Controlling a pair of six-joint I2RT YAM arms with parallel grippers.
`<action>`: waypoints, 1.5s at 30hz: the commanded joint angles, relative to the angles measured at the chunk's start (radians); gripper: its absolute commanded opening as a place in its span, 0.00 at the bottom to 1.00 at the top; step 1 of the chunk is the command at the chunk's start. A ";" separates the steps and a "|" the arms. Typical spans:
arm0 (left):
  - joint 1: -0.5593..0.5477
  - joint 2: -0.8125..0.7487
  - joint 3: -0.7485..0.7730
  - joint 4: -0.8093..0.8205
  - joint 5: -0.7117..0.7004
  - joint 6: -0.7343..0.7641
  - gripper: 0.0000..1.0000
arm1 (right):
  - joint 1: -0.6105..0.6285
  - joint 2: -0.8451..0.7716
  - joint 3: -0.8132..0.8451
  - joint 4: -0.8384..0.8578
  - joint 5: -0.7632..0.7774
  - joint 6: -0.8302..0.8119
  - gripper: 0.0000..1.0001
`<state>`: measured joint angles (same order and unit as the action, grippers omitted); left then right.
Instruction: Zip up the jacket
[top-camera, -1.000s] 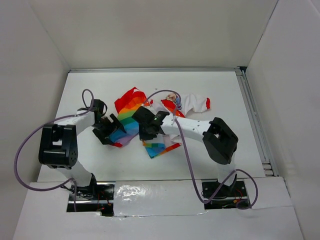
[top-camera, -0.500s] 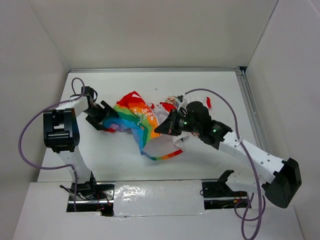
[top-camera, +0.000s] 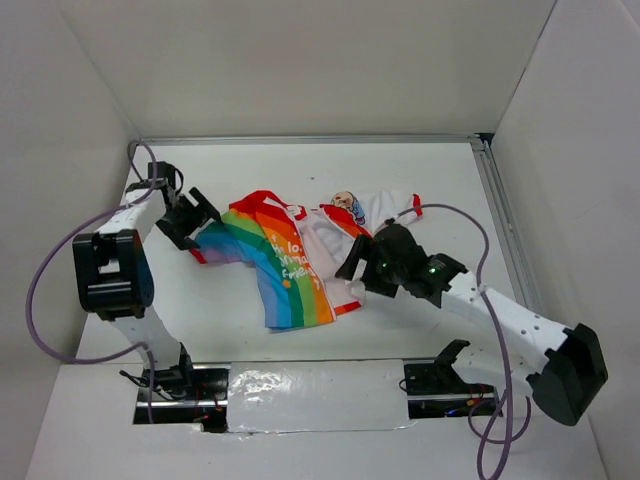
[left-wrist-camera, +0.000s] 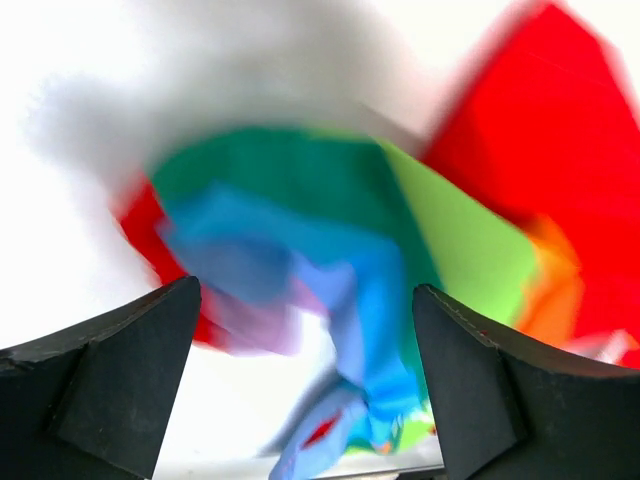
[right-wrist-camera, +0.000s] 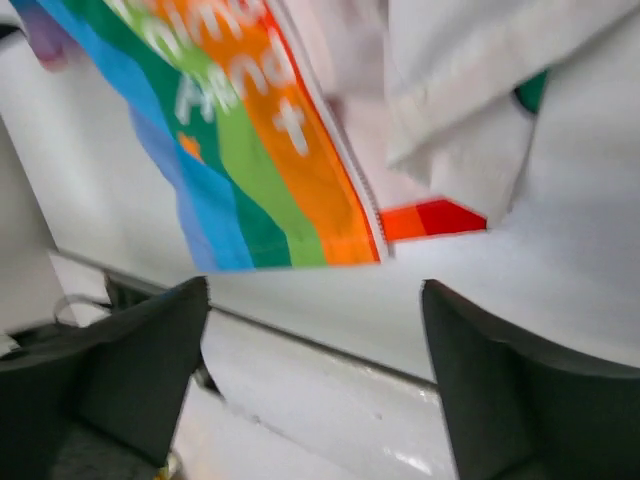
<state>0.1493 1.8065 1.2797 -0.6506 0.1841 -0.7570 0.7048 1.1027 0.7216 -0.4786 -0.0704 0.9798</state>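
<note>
The jacket (top-camera: 285, 270) lies spread out in the middle of the table, rainbow panel to the left, white part with a cartoon print (top-camera: 345, 203) to the right, front unfastened. My left gripper (top-camera: 197, 224) stands open at the jacket's left end. In the left wrist view the blurred blue and green cloth (left-wrist-camera: 330, 250) lies between and beyond the open left gripper (left-wrist-camera: 305, 385), not pinched. My right gripper (top-camera: 353, 268) is open beside the jacket's lower right edge. The right wrist view shows the rainbow panel (right-wrist-camera: 250, 160) with its white zip edge (right-wrist-camera: 340, 165), and bare table between the right gripper (right-wrist-camera: 315, 385).
White walls close in the table on three sides. A metal rail (top-camera: 505, 240) runs along the right edge. A taped strip (top-camera: 310, 385) marks the near edge by the arm bases. Purple cables (top-camera: 45, 300) loop off both arms.
My right gripper has opened and let go of the jacket, which now lies spread flat instead of bunched. The left gripper has drawn back toward the far left, still open.
</note>
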 joint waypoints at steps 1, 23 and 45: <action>-0.011 -0.154 -0.014 -0.035 0.046 0.045 0.99 | -0.037 -0.064 0.091 -0.159 0.260 -0.067 0.98; -0.656 -0.215 -0.372 0.197 0.232 -0.047 0.99 | -0.481 0.370 0.219 0.044 0.184 -0.546 0.93; -0.333 -0.106 -0.022 0.071 0.066 0.099 0.99 | -0.176 0.482 0.122 0.185 -0.112 -0.622 0.54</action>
<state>-0.2180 1.8015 1.2049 -0.5255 0.2916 -0.7040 0.4763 1.6077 0.8730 -0.3660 -0.1268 0.3580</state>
